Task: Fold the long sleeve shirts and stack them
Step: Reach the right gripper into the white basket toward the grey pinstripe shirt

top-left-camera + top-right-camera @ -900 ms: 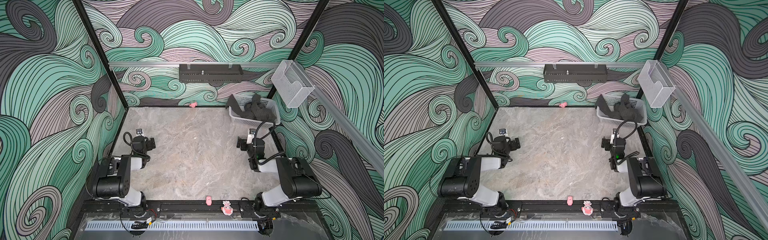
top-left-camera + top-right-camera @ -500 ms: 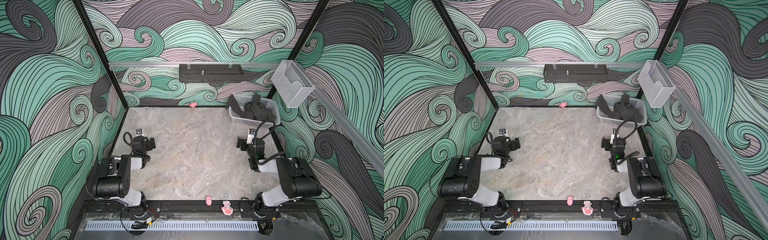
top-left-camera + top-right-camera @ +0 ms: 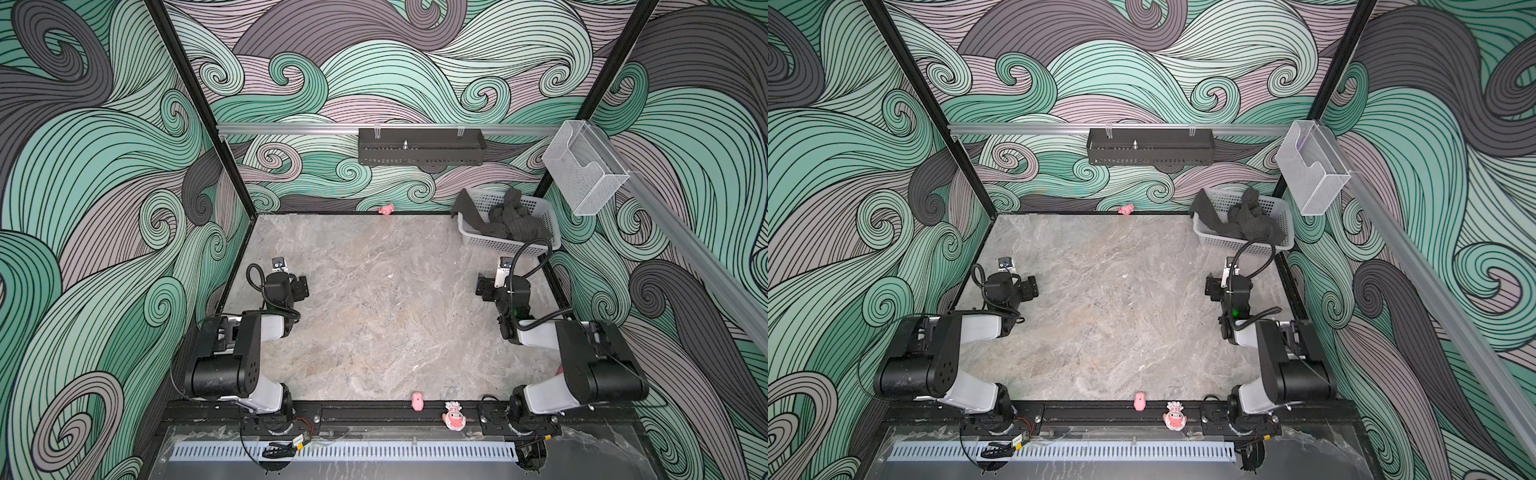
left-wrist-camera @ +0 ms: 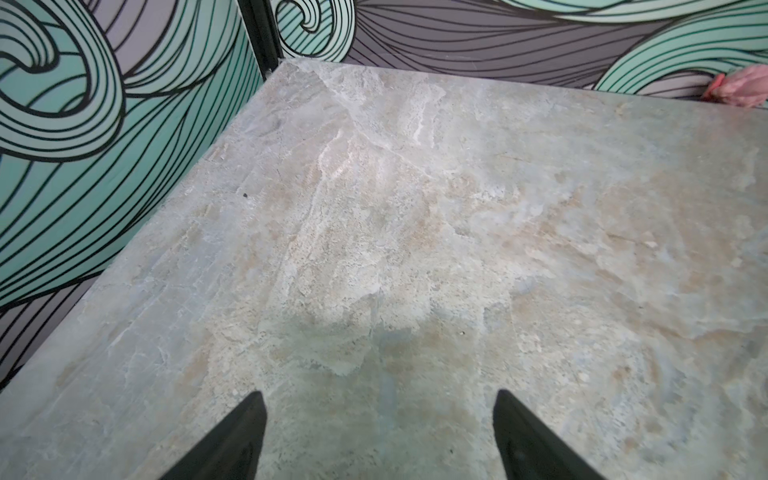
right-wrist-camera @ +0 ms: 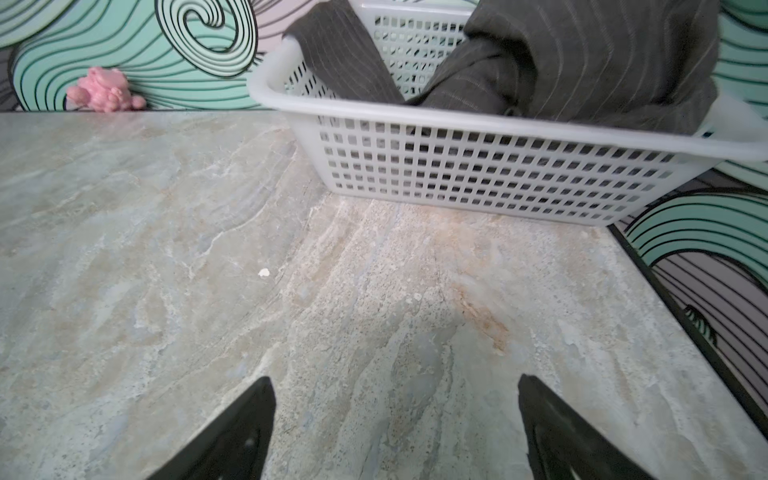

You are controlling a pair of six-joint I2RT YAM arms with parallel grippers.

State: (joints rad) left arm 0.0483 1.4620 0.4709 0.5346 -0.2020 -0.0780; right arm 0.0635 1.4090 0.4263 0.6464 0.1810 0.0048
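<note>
While the left hand [image 4: 378,392] and right hand [image 5: 395,378] hang spread and empty, the charcoal pinstriped cloth shirt [image 5: 582,62] lies crumpled in the white plastic lattice basket [image 5: 478,174]; a snagged sleeve could tip it.

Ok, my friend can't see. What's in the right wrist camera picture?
A white plastic lattice basket stands on a grey marbled table, holding a crumpled dark charcoal pinstriped cloth shirt, part draped over its rim. The right gripper is open and empty above the table; a small pink toy sits at the table's edge.
</note>
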